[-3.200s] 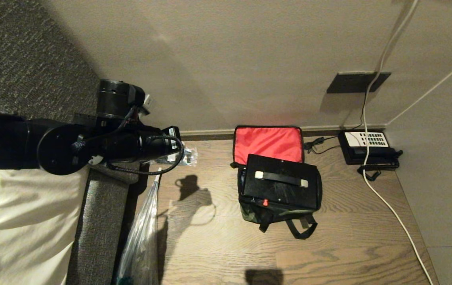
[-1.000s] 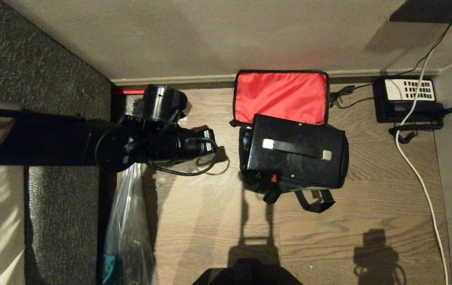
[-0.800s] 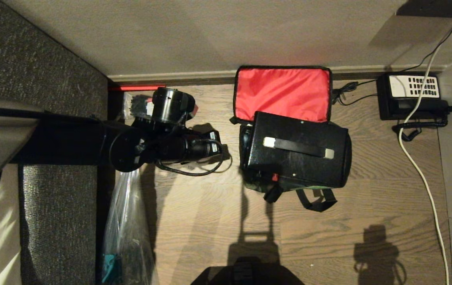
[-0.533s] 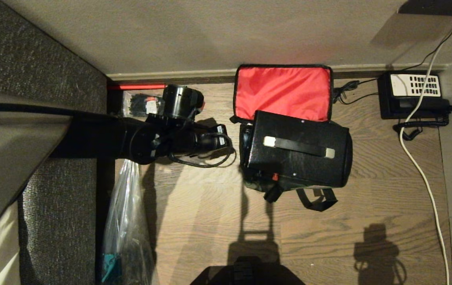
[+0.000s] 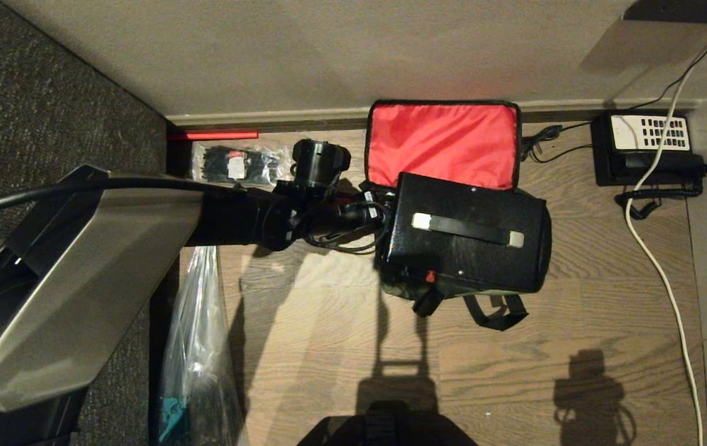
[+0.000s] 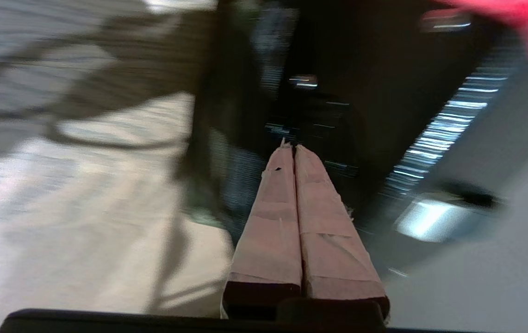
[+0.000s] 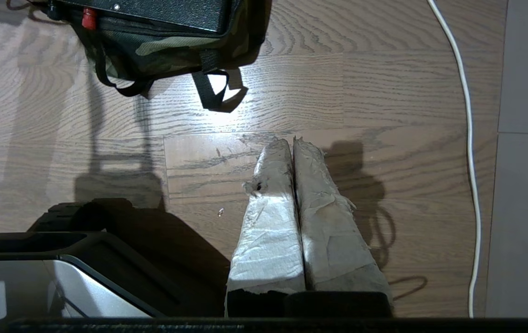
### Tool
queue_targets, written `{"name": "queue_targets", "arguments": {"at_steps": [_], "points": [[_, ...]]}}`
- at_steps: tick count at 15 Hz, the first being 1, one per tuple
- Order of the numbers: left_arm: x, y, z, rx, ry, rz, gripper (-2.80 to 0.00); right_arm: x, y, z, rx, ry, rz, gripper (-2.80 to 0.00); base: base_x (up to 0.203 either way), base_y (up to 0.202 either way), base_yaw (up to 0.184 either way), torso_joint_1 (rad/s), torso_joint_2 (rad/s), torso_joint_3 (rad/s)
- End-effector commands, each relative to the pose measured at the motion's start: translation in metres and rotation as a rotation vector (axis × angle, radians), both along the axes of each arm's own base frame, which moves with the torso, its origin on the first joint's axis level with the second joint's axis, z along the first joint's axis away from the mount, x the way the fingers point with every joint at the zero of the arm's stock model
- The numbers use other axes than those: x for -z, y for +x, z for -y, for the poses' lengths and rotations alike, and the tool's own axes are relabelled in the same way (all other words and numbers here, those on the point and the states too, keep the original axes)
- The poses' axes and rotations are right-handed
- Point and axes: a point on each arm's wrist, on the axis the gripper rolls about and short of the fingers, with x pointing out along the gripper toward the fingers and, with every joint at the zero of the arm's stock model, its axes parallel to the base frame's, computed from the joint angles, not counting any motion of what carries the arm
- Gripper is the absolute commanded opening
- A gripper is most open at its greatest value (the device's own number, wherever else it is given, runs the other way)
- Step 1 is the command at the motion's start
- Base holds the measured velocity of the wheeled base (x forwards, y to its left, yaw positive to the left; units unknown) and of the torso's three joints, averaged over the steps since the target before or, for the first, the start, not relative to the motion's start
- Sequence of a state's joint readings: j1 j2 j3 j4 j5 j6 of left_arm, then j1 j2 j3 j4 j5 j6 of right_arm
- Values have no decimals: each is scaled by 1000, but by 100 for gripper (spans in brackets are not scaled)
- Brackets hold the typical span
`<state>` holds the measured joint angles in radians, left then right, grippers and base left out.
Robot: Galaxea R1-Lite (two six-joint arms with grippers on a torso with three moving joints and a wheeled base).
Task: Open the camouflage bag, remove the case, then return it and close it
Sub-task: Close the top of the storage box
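The left gripper [image 6: 294, 148], fingers pressed together and empty, is beside the case [image 5: 465, 232]; it is best nudged squarely into the camouflage bag [image 5: 446, 291].

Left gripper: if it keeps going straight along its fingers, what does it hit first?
Most likely the left end of the case, which sits in the open camouflage bag. The shut left gripper points at a dark surface just ahead; blur leaves the gap unclear.
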<state>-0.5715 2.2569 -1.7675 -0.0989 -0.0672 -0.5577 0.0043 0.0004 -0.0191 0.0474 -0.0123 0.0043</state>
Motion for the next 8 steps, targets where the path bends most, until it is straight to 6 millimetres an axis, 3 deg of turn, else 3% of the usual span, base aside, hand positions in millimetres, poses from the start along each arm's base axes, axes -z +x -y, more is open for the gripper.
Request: {"name": "queue_targets", "arguments": {"at_steps": [1, 3, 8], "points": [[17, 6, 4, 13, 62, 8, -280, 1, -2, 0, 0, 0, 24, -280, 0, 0, 0, 0, 0, 0], [21, 12, 4, 9, 68, 17, -280, 1, -2, 0, 0, 0, 24, -280, 0, 0, 0, 0, 0, 0], [5, 23, -3, -47, 66, 60, -280, 0, -2, 0, 0, 0, 26, -280, 0, 0, 0, 0, 0, 0]]}}
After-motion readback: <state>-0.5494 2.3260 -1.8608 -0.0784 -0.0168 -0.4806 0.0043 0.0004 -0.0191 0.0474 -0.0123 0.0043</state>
